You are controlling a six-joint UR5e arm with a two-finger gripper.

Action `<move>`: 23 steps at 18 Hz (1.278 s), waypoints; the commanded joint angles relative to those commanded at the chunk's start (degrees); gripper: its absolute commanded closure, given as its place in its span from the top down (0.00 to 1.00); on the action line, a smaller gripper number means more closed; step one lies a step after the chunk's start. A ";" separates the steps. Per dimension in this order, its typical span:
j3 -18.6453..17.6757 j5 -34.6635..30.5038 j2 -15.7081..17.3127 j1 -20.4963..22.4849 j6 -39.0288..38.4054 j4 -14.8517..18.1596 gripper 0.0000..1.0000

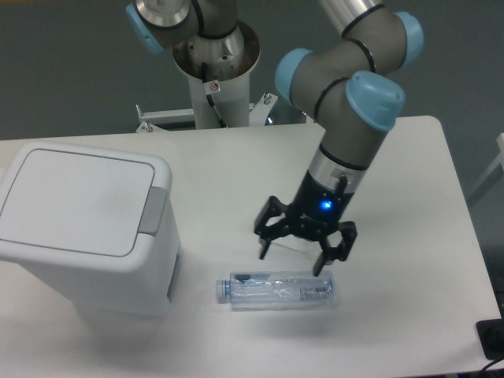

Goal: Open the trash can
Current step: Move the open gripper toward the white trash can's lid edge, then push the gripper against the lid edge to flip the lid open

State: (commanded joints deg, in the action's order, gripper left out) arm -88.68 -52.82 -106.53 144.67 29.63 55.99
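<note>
The trash can (83,224) is a large white boxy bin at the left of the table. Its flat lid (75,197) is closed, and the grey push tab (154,211) sits on the lid's right edge. My gripper (291,260) is open and empty. It hangs to the right of the bin, well apart from it, high above the table, with a clear plastic bottle (276,290) lying on its side below.
The white table (409,173) runs to its right edge near x 600 and its front edge at the bottom. The robot's base column (216,71) stands behind the table's back edge. A dark object (492,339) sits at the lower right corner.
</note>
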 joint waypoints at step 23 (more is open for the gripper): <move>-5.98 3.69 6.86 -5.98 -3.88 1.14 1.00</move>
State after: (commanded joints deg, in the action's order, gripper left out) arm -94.66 -49.13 -99.67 138.69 25.75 57.13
